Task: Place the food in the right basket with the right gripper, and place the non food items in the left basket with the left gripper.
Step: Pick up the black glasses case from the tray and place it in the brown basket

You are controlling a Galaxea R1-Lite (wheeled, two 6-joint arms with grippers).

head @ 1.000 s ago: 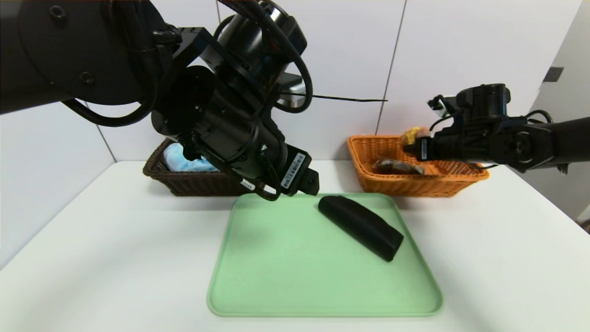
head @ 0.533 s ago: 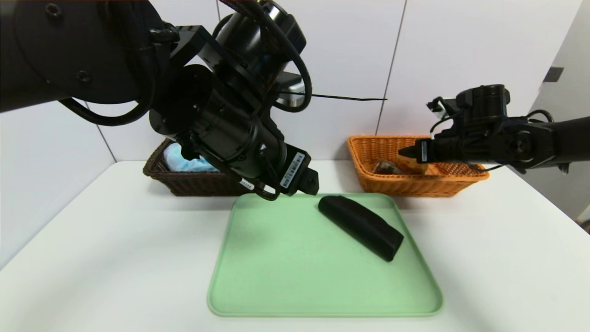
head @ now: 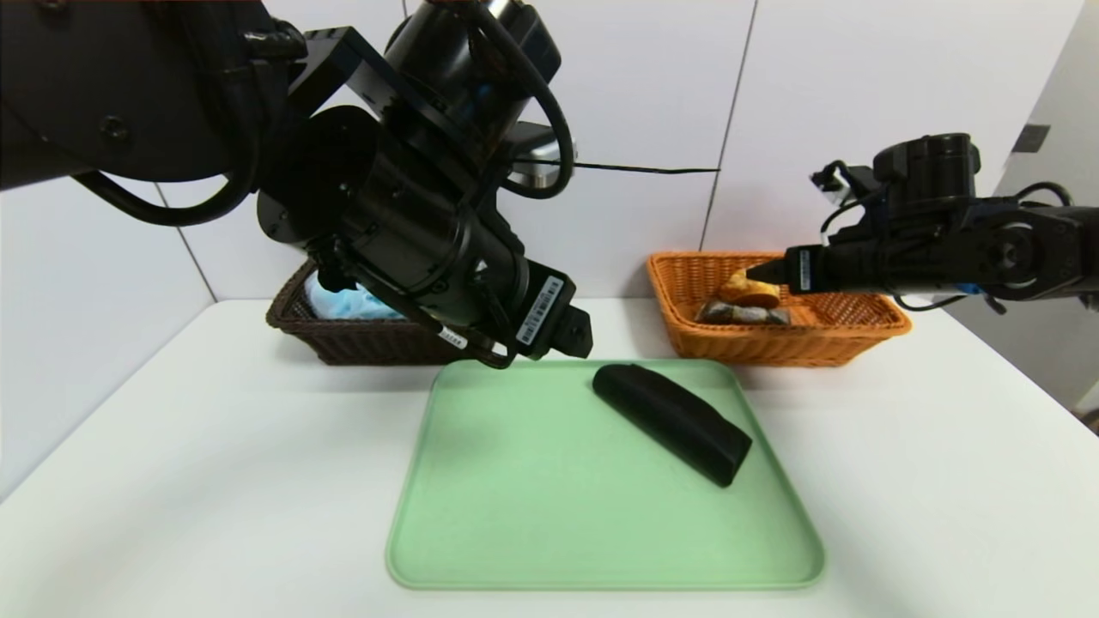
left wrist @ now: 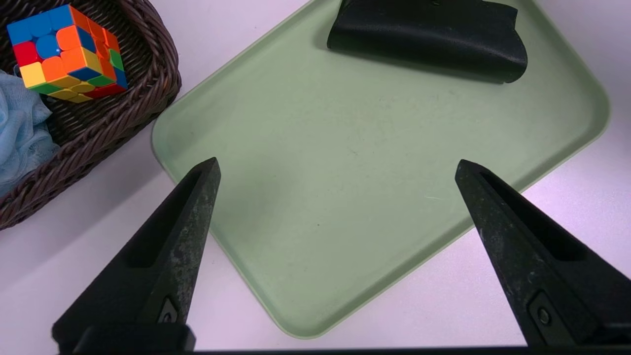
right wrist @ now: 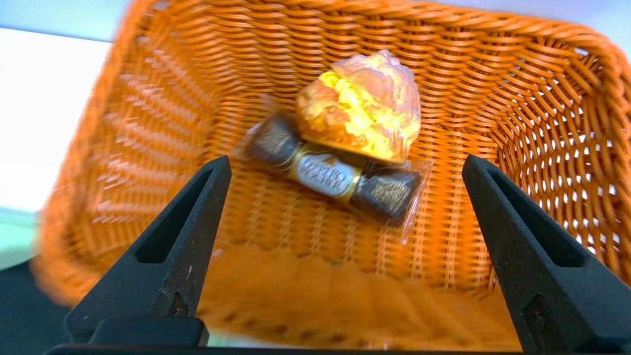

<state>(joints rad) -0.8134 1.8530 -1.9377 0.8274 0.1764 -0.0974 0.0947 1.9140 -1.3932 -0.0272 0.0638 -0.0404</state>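
Nearest the robot, a pale green tray [head: 532, 515] lay on the white table [head: 172, 481]. The only thing on it was the long black fabric pouch [head: 671, 421], lying at a slant in its far right part.

Above the tray's far left corner hung the left gripper [left wrist: 335, 167], angled down toward the tray. Its pointed jaws were spread wide with nothing between them, and they touched neither the tray nor the pouch.

Behind the tray's left side stood the dark brown basket [head: 343, 339]. Inside it sat the light-blue bath pouf [head: 343, 302], and the left wrist view showed the multicoloured puzzle cube [left wrist: 66, 52] resting just beside the pouf.

Behind the tray's right corner stood the orange-tan basket [head: 850, 330]. On its floor lay the clear pack of chocolate balls [right wrist: 335, 177], and the pinkish-brown bun [right wrist: 362, 106] with yellow filling leaned on the pack, touching it.

The right gripper [right wrist: 345, 167] hovered above this basket, on its right side, pointing toward the food. Its jaws stood wide apart and held nothing. From the head view its tip seemed to overlap the bun, but the wrist view, blurred at the near rim, suggested that it was clear of both food items.
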